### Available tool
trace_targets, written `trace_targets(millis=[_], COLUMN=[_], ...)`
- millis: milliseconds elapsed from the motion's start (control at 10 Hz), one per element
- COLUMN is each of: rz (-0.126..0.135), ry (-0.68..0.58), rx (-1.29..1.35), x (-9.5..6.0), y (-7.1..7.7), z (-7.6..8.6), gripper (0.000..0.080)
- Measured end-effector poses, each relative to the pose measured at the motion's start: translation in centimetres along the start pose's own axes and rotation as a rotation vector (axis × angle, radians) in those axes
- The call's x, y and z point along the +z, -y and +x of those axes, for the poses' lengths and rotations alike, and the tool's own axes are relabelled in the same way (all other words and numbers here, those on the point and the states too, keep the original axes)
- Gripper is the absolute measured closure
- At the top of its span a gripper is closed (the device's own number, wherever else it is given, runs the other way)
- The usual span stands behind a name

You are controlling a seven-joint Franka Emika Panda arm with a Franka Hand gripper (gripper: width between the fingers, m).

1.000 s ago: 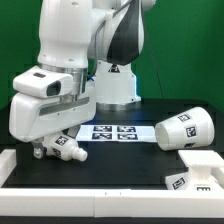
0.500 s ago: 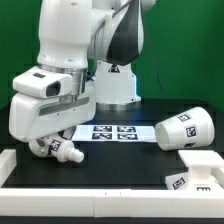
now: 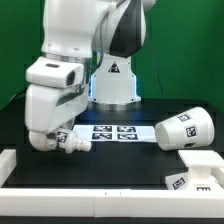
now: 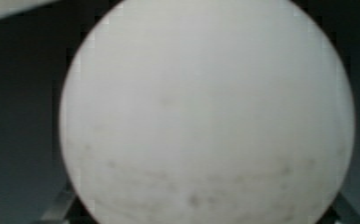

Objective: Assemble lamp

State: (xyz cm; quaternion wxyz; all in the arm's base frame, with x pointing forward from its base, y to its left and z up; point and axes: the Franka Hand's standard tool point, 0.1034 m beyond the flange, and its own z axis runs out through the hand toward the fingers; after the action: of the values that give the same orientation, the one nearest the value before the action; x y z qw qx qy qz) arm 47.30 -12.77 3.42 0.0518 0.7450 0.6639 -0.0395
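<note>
The white bulb (image 3: 72,142) pokes out from under my gripper (image 3: 50,140) at the exterior view's left, its tagged neck end toward the marker board and held just above the table. In the wrist view the bulb's round body (image 4: 195,110) fills the frame between my gripper's (image 4: 198,216) dark fingers, which close against its sides. The cone shade (image 3: 182,128) lies on its side at the right. The flat square base (image 3: 196,172) sits at the front right. Both are apart from my gripper.
The marker board (image 3: 116,131) lies flat at mid table, right of the bulb. The white robot pedestal (image 3: 113,82) stands behind it. A white rail (image 3: 90,198) runs along the front edge, with a raised white block (image 3: 18,160) at the front left.
My arm has risen slightly and turned a little at the wrist. The bulb has moved with the gripper, slightly right and up.
</note>
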Motion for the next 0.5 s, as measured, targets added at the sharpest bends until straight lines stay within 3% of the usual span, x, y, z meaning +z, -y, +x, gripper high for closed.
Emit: trace_targets(millis=[500], rz=[0.011], ry=[0.022], rx=[-0.310], x=[0.20], y=[0.49], z=[-0.44], gripper=[0.0371])
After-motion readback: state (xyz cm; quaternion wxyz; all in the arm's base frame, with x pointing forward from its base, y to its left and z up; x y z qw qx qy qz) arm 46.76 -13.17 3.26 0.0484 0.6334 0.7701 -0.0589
